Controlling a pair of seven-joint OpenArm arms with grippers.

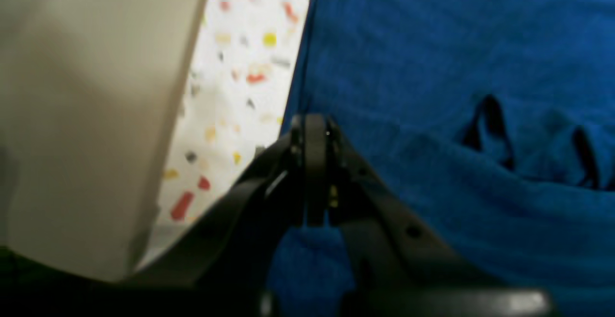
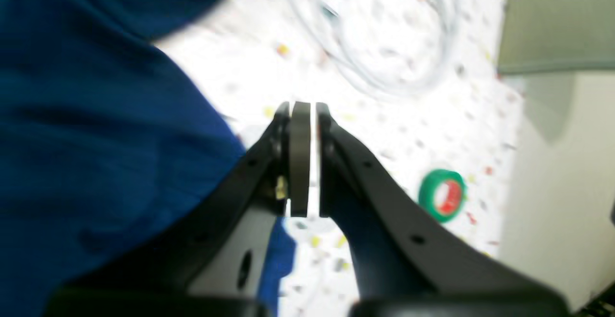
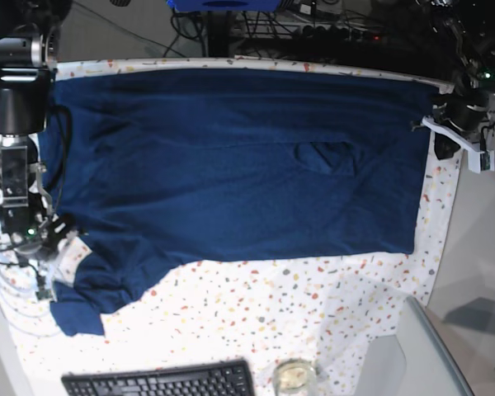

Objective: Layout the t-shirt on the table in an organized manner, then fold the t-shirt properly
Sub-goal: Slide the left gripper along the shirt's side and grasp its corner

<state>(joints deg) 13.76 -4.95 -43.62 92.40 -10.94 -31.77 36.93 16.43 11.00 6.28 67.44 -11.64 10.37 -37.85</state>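
The t-shirt [image 3: 231, 157] is plain dark navy blue, without print. The worktop [image 3: 313, 305] is white, speckled with red, orange, yellow and grey flecks. A tape roll [image 2: 442, 195] is green with a red core. The keyboard [image 3: 157, 381] is black. Both end effectors are black.

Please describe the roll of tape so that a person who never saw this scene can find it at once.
Start from the table, white with coloured flecks, in the right wrist view. The roll of tape lies on it to the right of the right gripper, apart from the t-shirt. It is a small green ring with a red centre, unlike the pale cable loop beyond it.
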